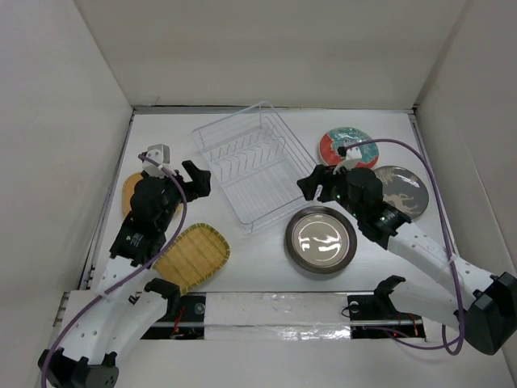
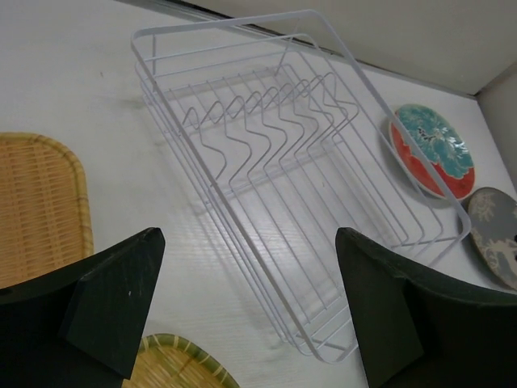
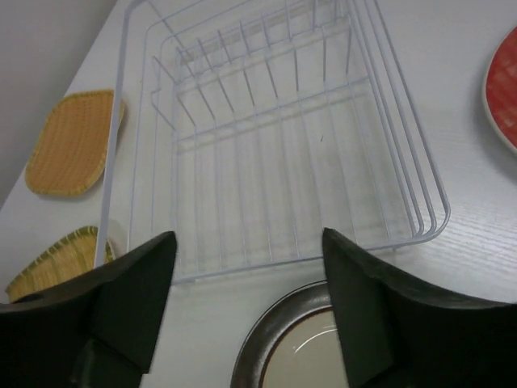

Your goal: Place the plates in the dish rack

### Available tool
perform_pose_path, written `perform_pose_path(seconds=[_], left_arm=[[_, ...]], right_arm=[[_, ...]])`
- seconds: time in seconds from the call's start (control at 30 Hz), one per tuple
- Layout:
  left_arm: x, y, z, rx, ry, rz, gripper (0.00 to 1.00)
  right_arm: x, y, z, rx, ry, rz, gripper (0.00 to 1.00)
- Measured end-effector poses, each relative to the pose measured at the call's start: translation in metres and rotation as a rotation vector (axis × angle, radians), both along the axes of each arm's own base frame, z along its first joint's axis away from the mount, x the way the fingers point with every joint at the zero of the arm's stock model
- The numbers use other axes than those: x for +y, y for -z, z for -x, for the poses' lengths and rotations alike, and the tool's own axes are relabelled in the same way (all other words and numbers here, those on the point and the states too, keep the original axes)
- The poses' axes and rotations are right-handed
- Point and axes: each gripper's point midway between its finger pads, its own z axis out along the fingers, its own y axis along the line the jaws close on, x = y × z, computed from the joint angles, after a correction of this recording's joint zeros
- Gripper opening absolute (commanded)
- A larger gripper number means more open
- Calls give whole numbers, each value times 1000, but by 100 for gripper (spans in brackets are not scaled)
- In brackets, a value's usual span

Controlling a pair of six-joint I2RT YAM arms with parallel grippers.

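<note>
The clear dish rack (image 1: 281,208) stands empty mid-table. The red-and-teal plate (image 1: 347,147) and the dark grey deer plate (image 1: 404,191) lie to its right. The shiny dark metallic plate (image 1: 321,239) lies in front of it. The yellow woven oblong plate (image 1: 192,257) and the orange woven plate (image 1: 131,192) lie to its left; my left arm partly hides the orange one. My left gripper (image 1: 194,176) is open and empty beside the rack's left side (image 2: 275,178). My right gripper (image 1: 311,184) is open and empty over the rack's near right corner (image 3: 283,259), above the metallic plate's rim (image 3: 279,343).
White walls enclose the table on the left, back and right. In the left wrist view the orange plate (image 2: 36,206) and the yellow plate (image 2: 174,365) lie near my fingers. In the right wrist view the red-and-teal plate (image 3: 505,89) lies at the right edge.
</note>
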Motion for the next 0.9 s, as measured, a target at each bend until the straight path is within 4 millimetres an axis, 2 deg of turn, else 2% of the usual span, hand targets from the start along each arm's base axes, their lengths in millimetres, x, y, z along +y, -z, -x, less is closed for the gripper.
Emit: perform_pose_path(seconds=[0.03, 0.07, 0.1, 0.13, 0.17, 0.2, 0.23, 0.27, 0.3, 0.33, 0.43, 0.63, 0.7, 0.73, 0.77, 0.8, 0.87, 0.9], left_arm=[[-1, -4, 2, -13, 8, 7, 80], [-2, -10, 4, -30, 20, 15, 78], [-4, -16, 6, -51, 32, 25, 75], [-5, -22, 9, -72, 43, 34, 66], [-7, -28, 11, -94, 56, 44, 61], [-8, -34, 14, -114, 69, 52, 54], [-10, -38, 16, -129, 82, 57, 33], [-11, -42, 18, -141, 96, 63, 24], [-13, -44, 20, -152, 108, 63, 6], [-14, -47, 21, -162, 118, 65, 0], [-14, -50, 25, -179, 134, 50, 0], [-13, -51, 37, -221, 159, 30, 0], [-11, -44, 42, -228, 164, 21, 2], [-10, -41, 45, -234, 165, 16, 10], [-9, -38, 47, -238, 167, 7, 16], [-8, -35, 48, -241, 169, 0, 27], [-9, -31, 50, -240, 178, -7, 36], [-10, -30, 51, -240, 186, -7, 41]], right_arm=[[1, 0, 3, 0, -11, -8, 60], [2, -2, 5, -4, -20, -16, 40], [3, -7, 8, -15, -33, -25, 32], [4, -13, 10, -28, -40, -42, 25], [4, -19, 11, -45, -44, -56, 10], [4, -25, 12, -60, -47, -67, 3], [4, -30, 13, -70, -47, -78, 0], [2, -33, 14, -74, -39, -86, 0], [0, -35, 13, -77, -27, -92, 0], [-3, -36, 13, -76, -14, -97, 0], [-20, -37, 7, -66, 53, -110, 0], [-89, -24, -21, -14, 312, -110, 1], [-110, -19, -32, 7, 385, -113, 9], [-121, -16, -39, 18, 423, -113, 13], [-132, -12, -47, 34, 456, -113, 28], [-142, -6, -56, 54, 493, -115, 35], [-161, 5, -76, 86, 546, -117, 49], [-170, 11, -87, 106, 571, -117, 52]])
